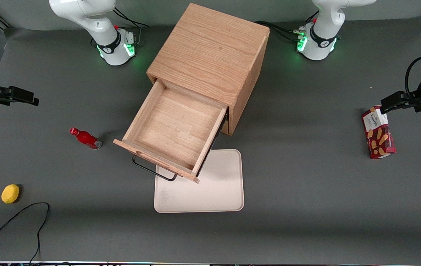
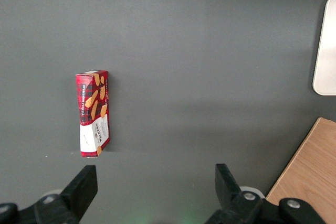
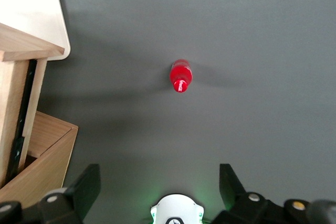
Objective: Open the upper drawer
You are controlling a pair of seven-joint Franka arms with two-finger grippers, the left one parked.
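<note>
Your gripper (image 3: 157, 184) hangs high over the working arm's end of the table, well apart from the cabinet (image 1: 210, 55). Its fingers (image 3: 86, 184) stand spread wide with nothing between them; only bare table (image 3: 252, 51) and the arm's own base show in the gap. That posture reads as a withdrawn one: you have no hold on anything and no reason to keep one.

The upper drawer (image 1: 175, 129) stands pulled far out of the cabinet, its shallow box open to view and holding nothing. Its black wire handle (image 1: 151, 171) overhangs the far left corner of the pale tray (image 1: 214, 188), which lies on the table in front of the cabinet. I judge the opening complete.

The red bottle (image 3: 180, 75) stands upright near the drawer front, toward the working arm's end, untouched. The yellow lemon-like object (image 1: 10, 193) lies nearer the front camera, beside a loose black cable (image 1: 18, 218). The biscuit box (image 1: 378, 132) stands toward the parked arm's end.
</note>
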